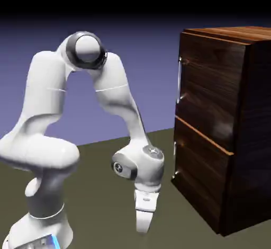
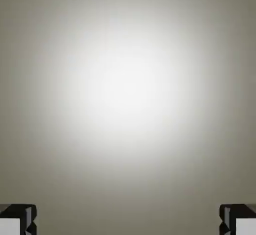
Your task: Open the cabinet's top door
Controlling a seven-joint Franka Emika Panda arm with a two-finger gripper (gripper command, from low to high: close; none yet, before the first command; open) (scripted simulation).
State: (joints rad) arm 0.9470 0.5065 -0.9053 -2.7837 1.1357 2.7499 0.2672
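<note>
the cabinet (image 1: 225, 126) stands on the bench (image 1: 106, 189) at the exterior view's right, its top door (image 1: 209, 91) shut, the silver handle (image 1: 180, 81) on its near edge. the end effector (image 1: 143, 222) points down at bare bench, fully spread and empty. the approach has barely begun; next it likely must rise, turn level and reach that handle.

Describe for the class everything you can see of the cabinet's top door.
The top door is the upper and taller of two front panels on the cabinet, in dark reddish-brown wood grain with a slight sheen. A thin upright silver handle runs along its edge nearest the robot. The door looks shut, flush with the cabinet front, directly above the lower panel. Nothing touches it: the gripper hangs low over the table, well apart, pointing down.
</note>
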